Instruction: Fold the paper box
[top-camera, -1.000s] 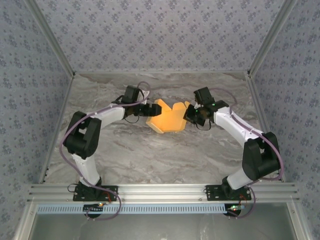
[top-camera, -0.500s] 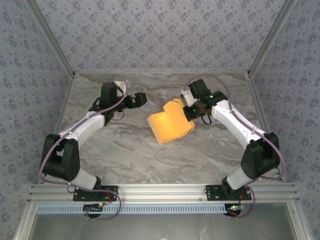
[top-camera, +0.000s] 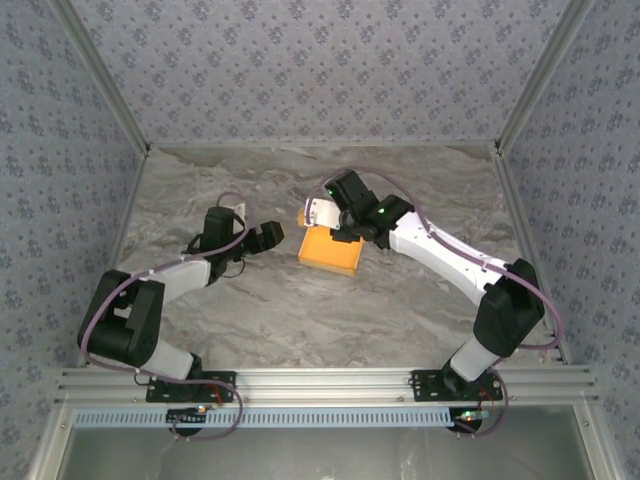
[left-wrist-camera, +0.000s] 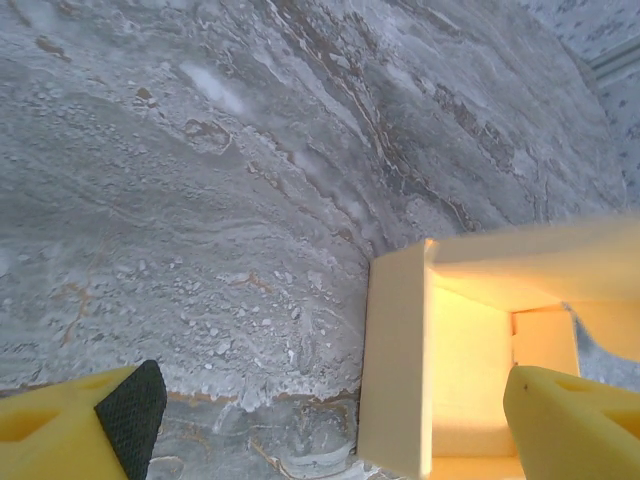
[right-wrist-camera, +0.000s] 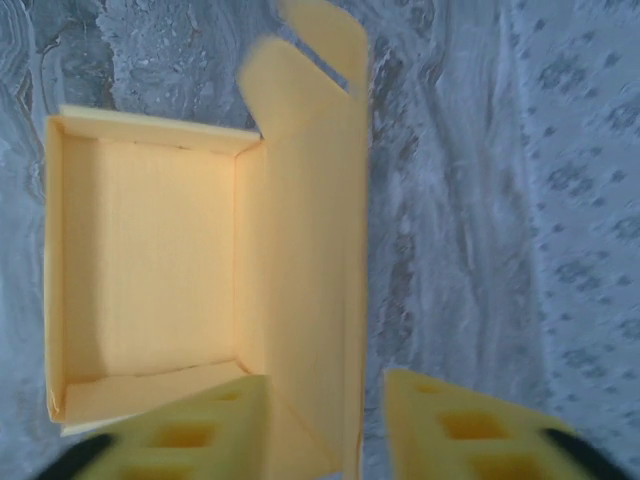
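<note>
The grey marbled worktop (top-camera: 250, 300) is carrying everything. The box (top-camera: 333, 255) is sitting on it between my two arms, toward the middle. It is lying as an open, shallow tray with its walls up. Its lid (right-wrist-camera: 310, 250) is running along one long side, and the tab (right-wrist-camera: 330, 35) at the lid's far end is not yet tucked in. I cannot tell whether the lid is standing upright or leaning outward.

I am holding my right hand (right-wrist-camera: 325, 425) over the lid's near end with the fingers partly spread and the lid's edge lying between them. One finger looks close against the card and the other is standing clear of it, so I am not pinching anything.

I am keeping my left hand (left-wrist-camera: 325, 400) low over the worktop and spread wide. The box's corner wall is beyond the fingers, and as far as I can see it is untouched.

I am judging the card to be thin and very light, so it is likely to skid on this smooth stone and to crease if squeezed hard. It probably bends readily only along its scored folds. I am thinking the best hold is a gentle pinch on the lid's free edge near the tab, with my left hand bracing the tray wall.
</note>
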